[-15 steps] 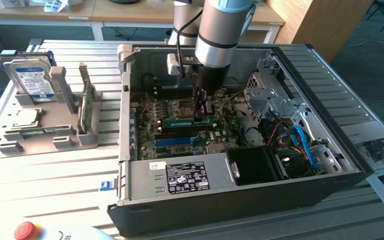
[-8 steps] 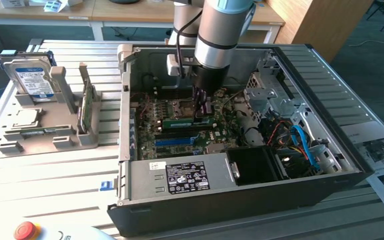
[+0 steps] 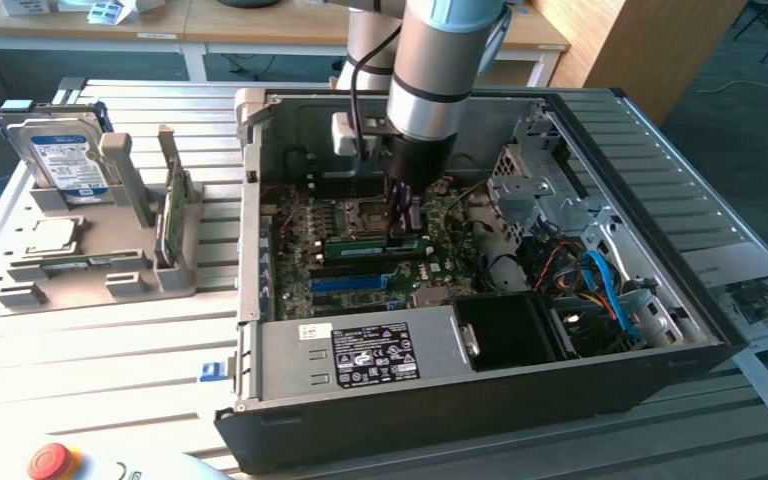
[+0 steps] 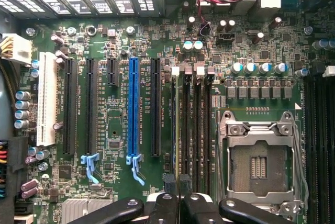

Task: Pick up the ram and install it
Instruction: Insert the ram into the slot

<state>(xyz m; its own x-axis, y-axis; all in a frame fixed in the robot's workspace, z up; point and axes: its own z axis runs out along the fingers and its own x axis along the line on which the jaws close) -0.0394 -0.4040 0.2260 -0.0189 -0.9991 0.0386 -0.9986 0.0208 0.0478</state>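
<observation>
**Tool pinched on the ram above the memory slots**

In the exterior view the grey robot arm reaches down into the open black desktop computer case (image 3: 491, 410). Its dark two-fingered tool (image 3: 404, 225) looks closed narrow on the top edge of the long, thin green circuit-board ram (image 3: 361, 243). The ram stands on edge, low against the green motherboard (image 3: 304, 225) and directly beneath the tool. Its long axis runs from 9 o'clock to 3 o'clock, and the fingers seem to hold it nearer the 3 o'clock end. Whether it is fully seated cannot be told.

From the wrist, the tool (image 4: 177, 181) shows its black fingertips (image 4: 170, 181) almost together. They line up with the row of black memory slots (image 4: 196, 130), which lie between the blue expansion slot (image 4: 133, 109) and the empty silver processor socket (image 4: 259, 161).

The power unit's black label (image 3: 375, 355) carries white print too small to read, and so does the white lettering on the board. At 10 o'clock from the case, on the slatted metal surface (image 3: 104, 340), a silver hard drive (image 3: 61, 155) with a blue-white label stands in a grey rack. Its text is unreadable too.
</observation>
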